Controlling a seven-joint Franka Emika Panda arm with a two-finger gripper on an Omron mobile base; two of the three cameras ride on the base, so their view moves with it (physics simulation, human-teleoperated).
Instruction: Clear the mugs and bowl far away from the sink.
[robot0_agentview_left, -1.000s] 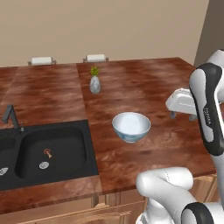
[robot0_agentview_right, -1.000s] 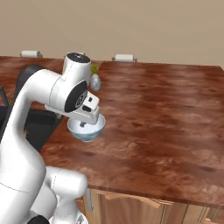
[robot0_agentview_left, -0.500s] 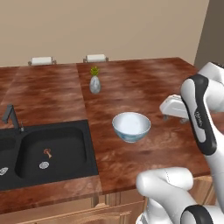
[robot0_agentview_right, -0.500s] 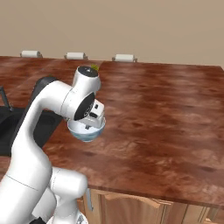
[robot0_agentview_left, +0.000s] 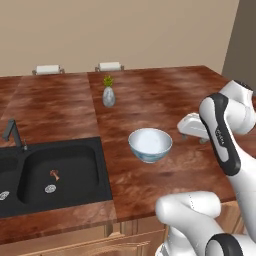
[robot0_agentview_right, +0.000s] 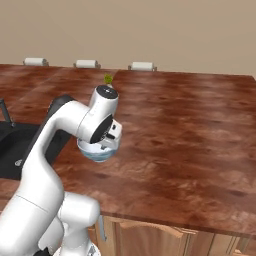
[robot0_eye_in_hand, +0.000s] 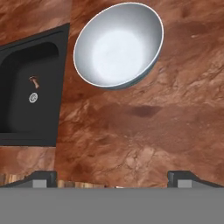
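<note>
Bowl (robot0_agentview_left: 150, 144): stood upright on the brown tabletop (robot0_agentview_left: 150, 95), just right of the black sink (robot0_agentview_left: 55, 175). Small vase (robot0_agentview_left: 108, 96): farther back. Fingers (robot0_eye_in_hand: 113, 178): spread fully wide, empty, hovering near the bowl.

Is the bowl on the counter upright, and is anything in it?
Upright and empty: the bowl stands on its foot, rim up, and the hand view shows a bare pale inside.

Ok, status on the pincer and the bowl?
Pincer open, empty, above counter. Bowl upright on counter beside sink, untouched. Nothing between them.
</note>
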